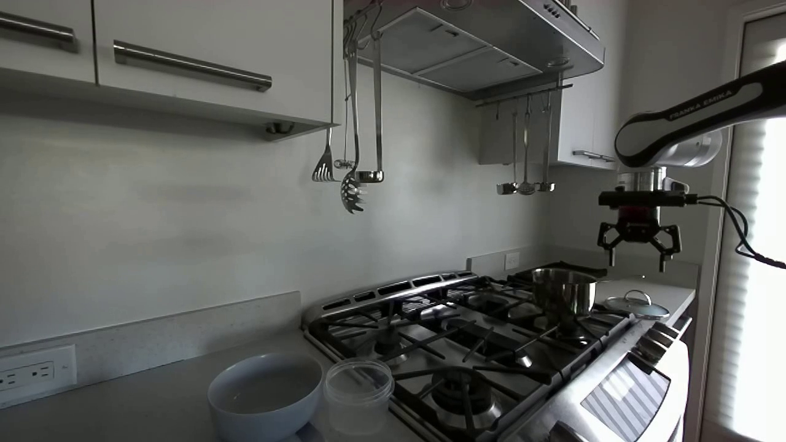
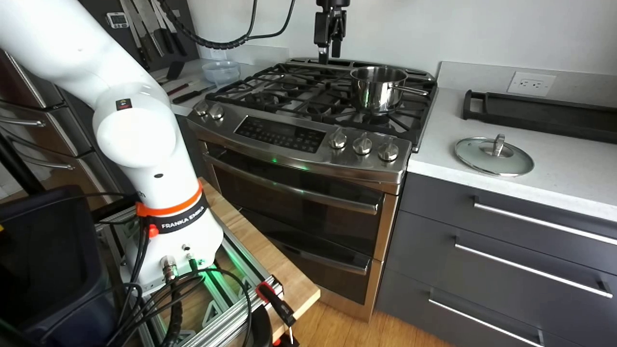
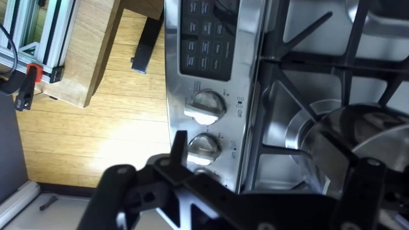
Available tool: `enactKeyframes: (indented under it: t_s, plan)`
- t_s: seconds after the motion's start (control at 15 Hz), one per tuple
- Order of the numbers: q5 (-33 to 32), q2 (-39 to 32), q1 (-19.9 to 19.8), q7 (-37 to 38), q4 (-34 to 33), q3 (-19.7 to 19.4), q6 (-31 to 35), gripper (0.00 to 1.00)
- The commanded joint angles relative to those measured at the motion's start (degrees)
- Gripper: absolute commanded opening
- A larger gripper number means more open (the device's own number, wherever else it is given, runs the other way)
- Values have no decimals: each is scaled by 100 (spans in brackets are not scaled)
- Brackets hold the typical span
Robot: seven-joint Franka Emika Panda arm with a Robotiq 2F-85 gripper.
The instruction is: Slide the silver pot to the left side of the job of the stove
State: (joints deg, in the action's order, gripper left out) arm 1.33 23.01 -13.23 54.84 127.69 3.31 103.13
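Observation:
The silver pot stands upright on a black grate of the stove. In an exterior view the pot is on the right part of the stove, over the front right burner, with its long handle pointing right. My gripper is open and empty, with its fingers pointing down. In an exterior view the gripper hangs above the grates, left of the pot and apart from it. In the wrist view the open gripper covers part of the pot at the lower right.
A glass lid and a black tray lie on the counter right of the stove. A white bowl and a clear container stand at the opposite end. A range hood and hanging utensils are above.

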Motion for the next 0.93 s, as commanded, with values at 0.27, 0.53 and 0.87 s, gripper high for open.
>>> enactKeyframes:
  t_s: [0.27, 0.53, 0.87]
  plan:
    - [-601, -1357, -45, 254, -999, -546, 452, 100]
    - [-533, -1822, 33, 871, -1444, -671, 618, 100]
    - [-538, -2217, 104, 1699, -1731, -813, 632, 100]
